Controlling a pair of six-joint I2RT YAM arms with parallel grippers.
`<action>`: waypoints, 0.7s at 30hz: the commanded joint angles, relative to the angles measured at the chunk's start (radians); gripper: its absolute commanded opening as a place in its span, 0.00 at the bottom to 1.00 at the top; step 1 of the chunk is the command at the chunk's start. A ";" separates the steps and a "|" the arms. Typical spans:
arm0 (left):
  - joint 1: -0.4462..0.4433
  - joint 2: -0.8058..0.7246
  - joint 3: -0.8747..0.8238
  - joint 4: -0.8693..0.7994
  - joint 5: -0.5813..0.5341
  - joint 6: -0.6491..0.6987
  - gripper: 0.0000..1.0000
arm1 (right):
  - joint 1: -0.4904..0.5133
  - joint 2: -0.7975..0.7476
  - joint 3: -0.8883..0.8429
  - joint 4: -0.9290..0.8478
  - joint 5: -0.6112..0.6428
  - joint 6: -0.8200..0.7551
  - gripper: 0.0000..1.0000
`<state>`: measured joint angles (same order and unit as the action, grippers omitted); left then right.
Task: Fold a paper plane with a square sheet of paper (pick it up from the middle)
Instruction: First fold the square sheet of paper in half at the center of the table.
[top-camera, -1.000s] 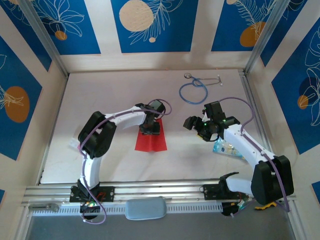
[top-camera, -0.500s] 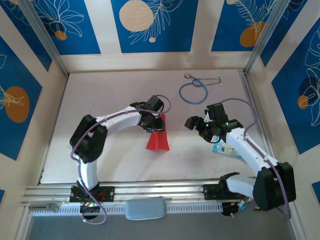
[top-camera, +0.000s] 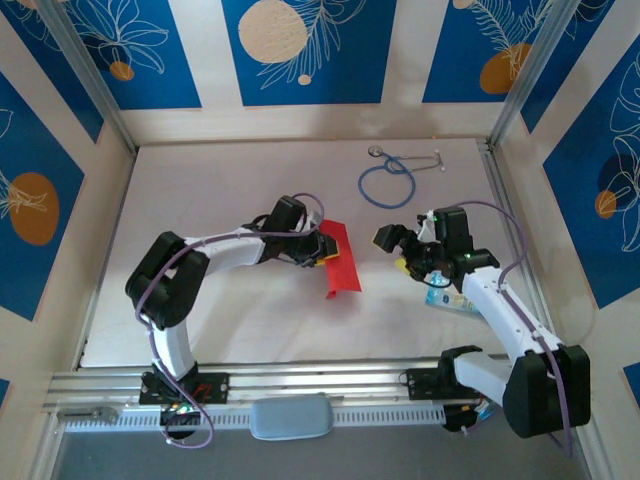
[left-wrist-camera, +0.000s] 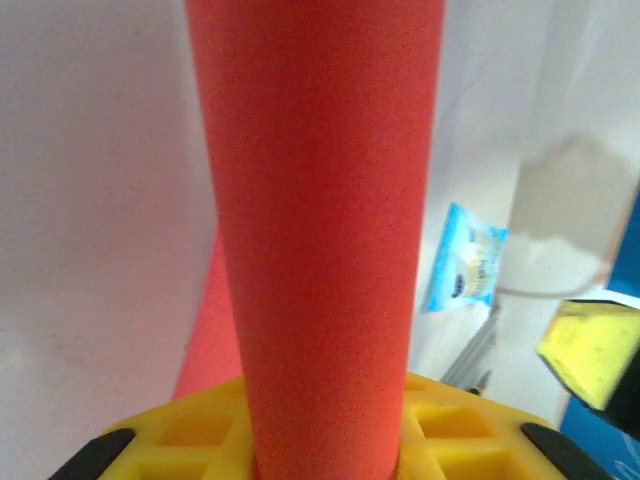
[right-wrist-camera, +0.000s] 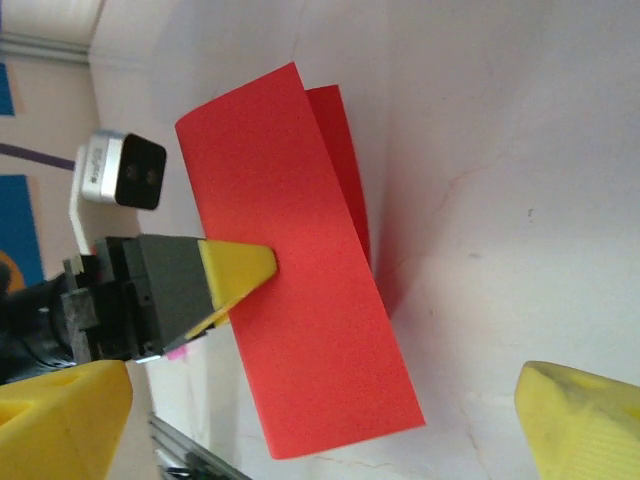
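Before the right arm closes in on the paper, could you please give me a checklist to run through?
1. Grip: left gripper shut on paper: ok.
2. Jaws: right gripper open: ok.
3. Aim: paper lies ahead, between the right fingers: ok.
4. Fold pressed flat: not ok, loose bend.
5. Clearance: stethoscope away from both arms: ok.
6. Clearance: packet free of the right arm: cannot tell.

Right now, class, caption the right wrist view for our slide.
Left gripper pinches the folded red sheet of paper in front of the open right gripper.

Blue stethoscope (top-camera: 362, 187) far right on table (top-camera: 220, 200); blue-white packet (top-camera: 443, 298) near right edge.
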<state>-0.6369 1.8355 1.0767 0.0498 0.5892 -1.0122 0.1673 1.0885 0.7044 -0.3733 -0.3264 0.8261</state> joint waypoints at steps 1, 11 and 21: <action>0.011 -0.009 -0.031 0.180 0.099 -0.083 0.29 | -0.002 0.045 -0.005 0.025 -0.116 0.013 0.99; 0.034 0.006 -0.045 0.000 0.050 0.043 0.31 | 0.066 0.176 0.074 -0.039 -0.045 -0.002 0.99; 0.036 0.029 -0.010 -0.184 -0.028 0.175 0.33 | 0.155 0.103 0.035 0.102 -0.003 -0.052 0.99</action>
<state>-0.6106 1.8458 1.0363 -0.0597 0.5915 -0.9009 0.3038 1.2270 0.7452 -0.3225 -0.3462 0.8124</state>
